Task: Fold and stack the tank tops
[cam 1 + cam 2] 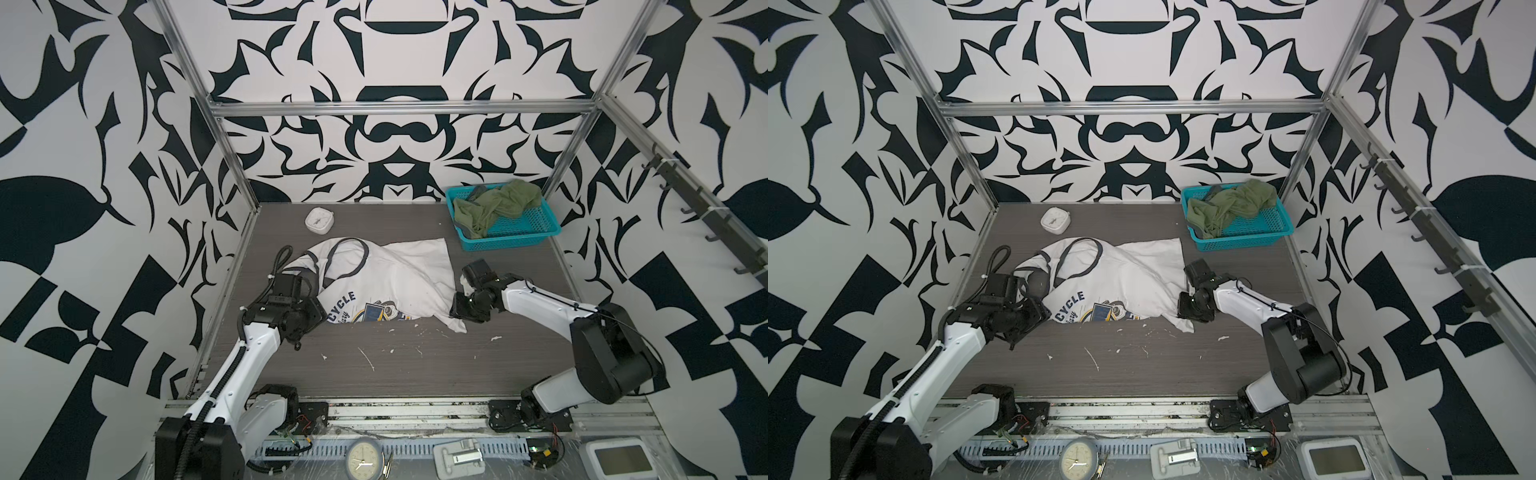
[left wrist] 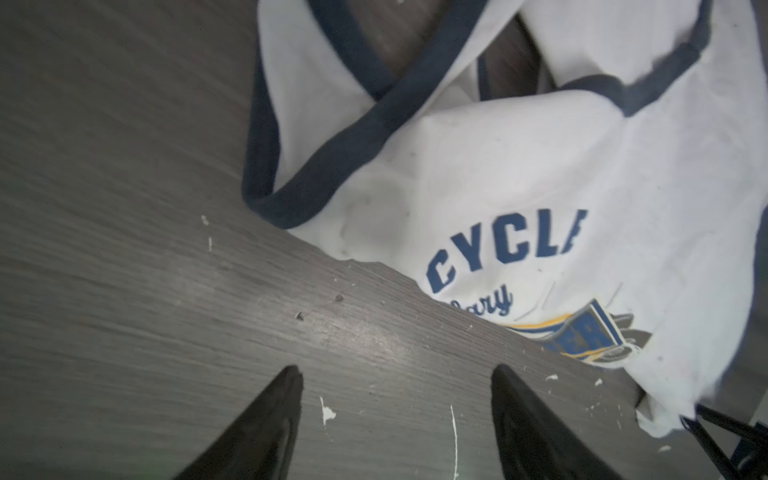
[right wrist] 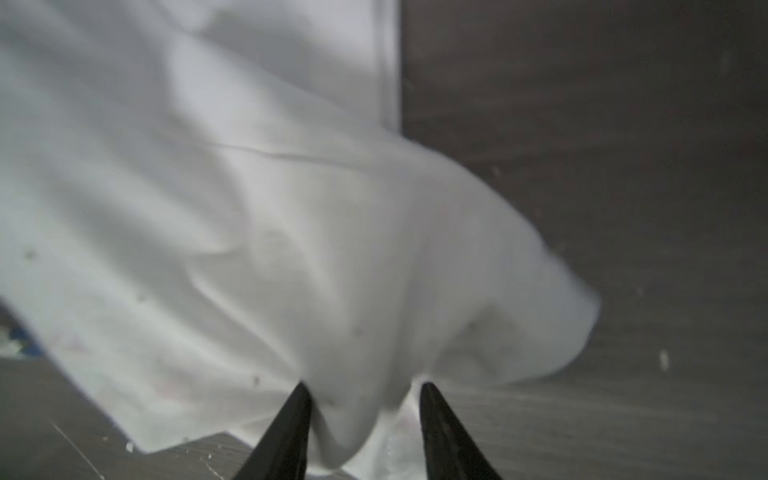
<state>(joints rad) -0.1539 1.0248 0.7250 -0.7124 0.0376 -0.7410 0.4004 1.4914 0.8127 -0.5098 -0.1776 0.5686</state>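
Over table: L fingers wide open, empty; R fingers half-open, white tank top btwn.

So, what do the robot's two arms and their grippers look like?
Both arms, left arm and right arm, have white shell links with bulky black joints. A black ribbed conduit runs along the left one; a thin black cable runs along the right. The left gripper and right gripper are black, with slim, pointed black fingers.

The white navy-trimmed tank top is lying rumpled, half-folded, on the tabletop; the olive green tank top is sitting crumpled in the teal basket.
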